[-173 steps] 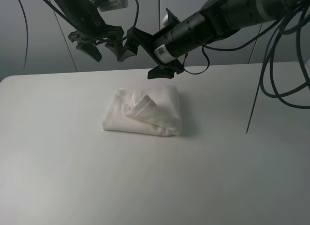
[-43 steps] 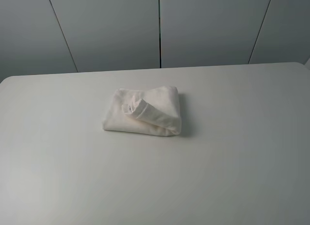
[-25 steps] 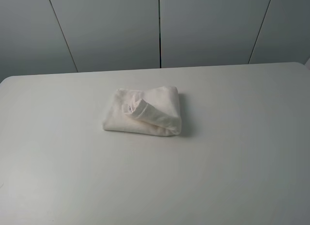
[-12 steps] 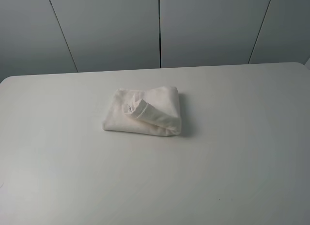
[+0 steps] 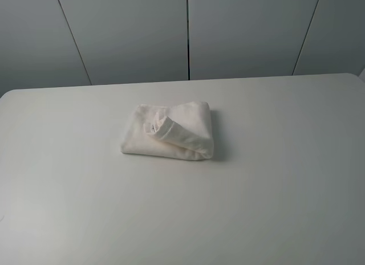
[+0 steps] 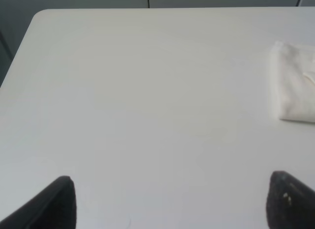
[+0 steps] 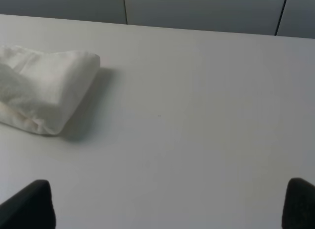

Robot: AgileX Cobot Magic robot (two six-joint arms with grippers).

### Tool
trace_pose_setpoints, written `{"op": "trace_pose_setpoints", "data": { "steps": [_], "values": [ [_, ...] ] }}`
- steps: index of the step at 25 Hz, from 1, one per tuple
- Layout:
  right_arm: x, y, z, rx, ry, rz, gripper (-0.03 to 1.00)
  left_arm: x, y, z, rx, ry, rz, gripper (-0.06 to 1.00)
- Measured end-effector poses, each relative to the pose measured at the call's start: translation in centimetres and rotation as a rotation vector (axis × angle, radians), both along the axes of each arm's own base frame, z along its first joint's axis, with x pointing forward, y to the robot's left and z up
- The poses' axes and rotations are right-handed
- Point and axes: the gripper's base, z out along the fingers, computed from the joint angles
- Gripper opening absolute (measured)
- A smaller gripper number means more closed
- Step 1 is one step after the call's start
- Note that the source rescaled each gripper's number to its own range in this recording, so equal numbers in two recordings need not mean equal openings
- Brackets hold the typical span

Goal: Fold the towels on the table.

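Now, from the high exterior camera, the towel (image 5: pixel 168 131) lies folded into a compact, thick bundle on the white surface (image 5: pixel 274 191). It sits nearer to the far edge than to the near edge, and a little toward the left side, well apart from every corner. One loose flap is rolled over the top of the bundle, and a small white label (image 5: pixel 150 127) with dark print shows beside this flap. Behind the far edge stands a grey panelled wall (image 5: pixel 131 31). No arm appears in this view.

From the left wrist camera, the left end effector (image 6: pixel 172 202) hangs above a bare part of the surface, with its two dark fingertips (image 6: pixel 51 204) spread wide apart and nothing between them. The towel (image 6: pixel 295 83) is partly cut by the picture border and lies well apart from the fingertips. A rounded corner of the surface (image 6: pixel 42 17) is visible.

From the right wrist camera, the right end effector (image 7: pixel 165 207) is also spread wide and holds nothing; only its dark fingertips (image 7: pixel 29 207) show. The towel (image 7: pixel 42 88) rests flat on the surface (image 7: pixel 206 115), away from the fingertips, and throws a soft shadow on its side.
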Motion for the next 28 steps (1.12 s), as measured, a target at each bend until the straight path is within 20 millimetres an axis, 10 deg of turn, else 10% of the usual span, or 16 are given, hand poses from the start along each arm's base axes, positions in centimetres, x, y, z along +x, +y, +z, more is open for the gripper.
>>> {"op": "trace_pose_setpoints", "data": {
  "steps": [28],
  "values": [
    [0.0,0.0,0.0,0.0,0.0,0.0,1.0,0.0,0.0,0.0,0.0,0.0,0.0,0.99]
  ]
}}
